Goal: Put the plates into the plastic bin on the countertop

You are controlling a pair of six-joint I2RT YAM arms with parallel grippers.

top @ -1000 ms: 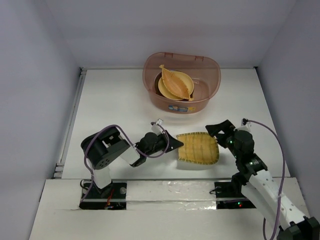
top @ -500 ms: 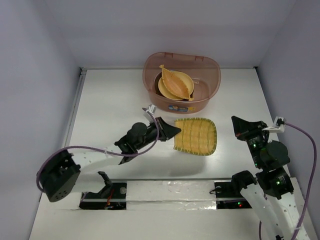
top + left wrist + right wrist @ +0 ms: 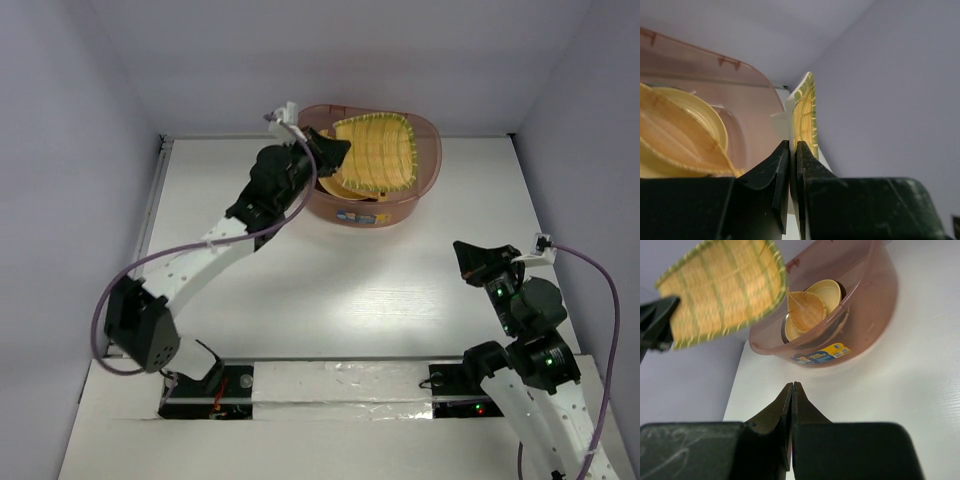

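Yellow woven plate [image 3: 375, 150] in left jaws' pinch over reddish bin [image 3: 405, 205], sticker [image 3: 822, 355] illegible; right jaws closed, empty

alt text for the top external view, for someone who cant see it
The left claw holds a yellow woven rectangular plate by its edge over a reddish-brown plastic bin at the far side of the white countertop. The right claw, shut and empty, hangs near the front right.

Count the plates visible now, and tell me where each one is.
3. A yellow woven plate is held by the left fingers above the plastic bin; an orange leaf-shaped plate lies in the bin on a round yellow plate. More may be hidden underneath.
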